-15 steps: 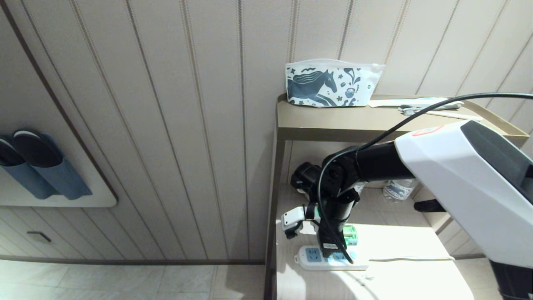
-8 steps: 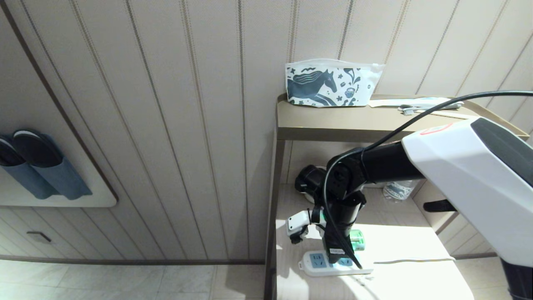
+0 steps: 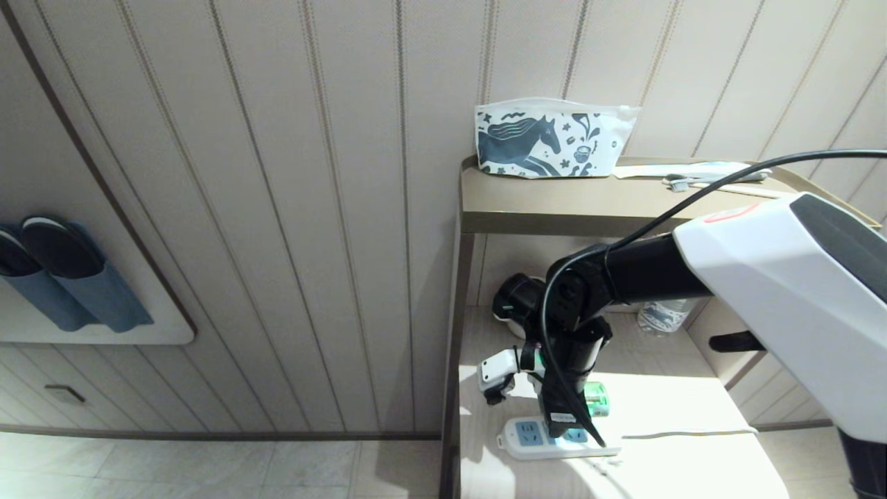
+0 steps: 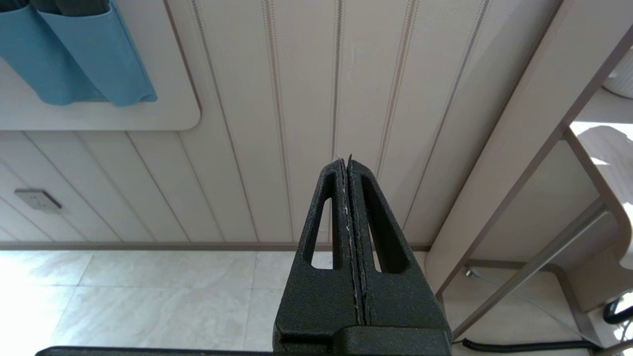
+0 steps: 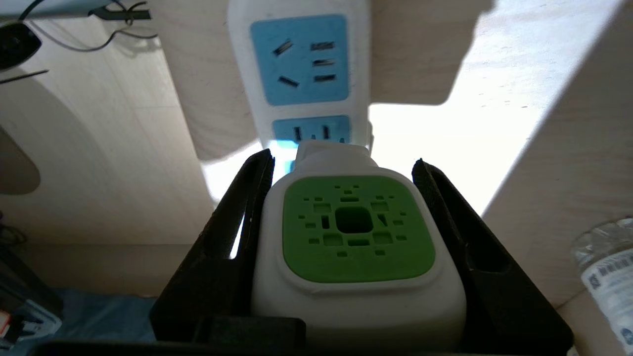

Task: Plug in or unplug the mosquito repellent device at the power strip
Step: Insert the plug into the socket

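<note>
The mosquito repellent device [image 5: 356, 232], a white head with a green vented top, sits between the black fingers of my right gripper [image 5: 343, 158], which is shut on its sides. Its plug end meets the middle blue socket panel of the power strip [image 5: 301, 59]; the prongs are hidden. From the head view, the device's green bottle [image 3: 596, 400] shows beside the right wrist, just above the white power strip [image 3: 523, 436] lying on the lower shelf. My left gripper [image 4: 348, 160] is shut and empty, parked facing the wall and floor.
A horse-print pouch [image 3: 551, 138] and a toothbrush packet lie on the upper shelf [image 3: 589, 208]. A clear water bottle [image 3: 662, 315] stands at the back of the lower shelf. The strip's white cord [image 3: 686, 434] runs right. Blue slipper holders [image 3: 76, 284] hang on the left wall.
My right arm has shifted a little right with the device in its grip. The power strip has slid slightly the same way. The left arm has not moved.
</note>
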Tool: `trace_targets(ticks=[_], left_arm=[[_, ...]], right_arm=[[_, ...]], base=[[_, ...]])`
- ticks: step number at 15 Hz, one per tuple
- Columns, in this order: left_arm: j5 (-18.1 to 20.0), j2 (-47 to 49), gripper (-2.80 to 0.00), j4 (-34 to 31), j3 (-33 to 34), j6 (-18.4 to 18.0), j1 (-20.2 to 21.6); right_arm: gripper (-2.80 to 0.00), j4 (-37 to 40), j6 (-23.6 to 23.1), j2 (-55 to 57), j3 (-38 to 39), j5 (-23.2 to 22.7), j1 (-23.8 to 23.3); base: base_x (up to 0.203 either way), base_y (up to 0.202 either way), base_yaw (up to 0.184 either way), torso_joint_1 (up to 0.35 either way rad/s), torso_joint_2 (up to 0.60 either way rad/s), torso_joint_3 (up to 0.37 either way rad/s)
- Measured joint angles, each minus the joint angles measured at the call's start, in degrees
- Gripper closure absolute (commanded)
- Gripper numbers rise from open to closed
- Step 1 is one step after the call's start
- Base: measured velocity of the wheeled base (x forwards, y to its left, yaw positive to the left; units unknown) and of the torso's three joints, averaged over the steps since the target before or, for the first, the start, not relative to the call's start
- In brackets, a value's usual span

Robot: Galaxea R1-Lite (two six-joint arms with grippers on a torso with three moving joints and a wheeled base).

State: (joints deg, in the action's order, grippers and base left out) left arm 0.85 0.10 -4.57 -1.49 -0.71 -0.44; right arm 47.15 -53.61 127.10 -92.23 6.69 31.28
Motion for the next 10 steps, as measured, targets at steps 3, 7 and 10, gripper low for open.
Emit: trace_targets(ticks=[3, 7, 10], left_arm=[[0.0, 0.0, 0.00, 0.0, 0.0, 0.0, 0.0], [0.0, 0.0, 0.00, 0.0, 0.0, 0.0, 0.0], [0.0, 0.0, 0.00, 0.0, 0.0, 0.0, 0.0]], right_arm=[[0.00, 0.0, 0.0, 0.0, 0.7, 0.0, 0.1], [0.00, -0.5, 0.0, 0.0, 1.5, 0.1, 0.2], [0.00, -0.5, -0.1, 0.0, 1.6, 0.1, 0.2]], base=[[0.000, 0.000, 0.000, 0.000, 0.00, 0.000], [0.000, 0.000, 0.000, 0.000, 0.00, 0.000], [0.000, 0.000, 0.000, 0.000, 0.00, 0.000]])
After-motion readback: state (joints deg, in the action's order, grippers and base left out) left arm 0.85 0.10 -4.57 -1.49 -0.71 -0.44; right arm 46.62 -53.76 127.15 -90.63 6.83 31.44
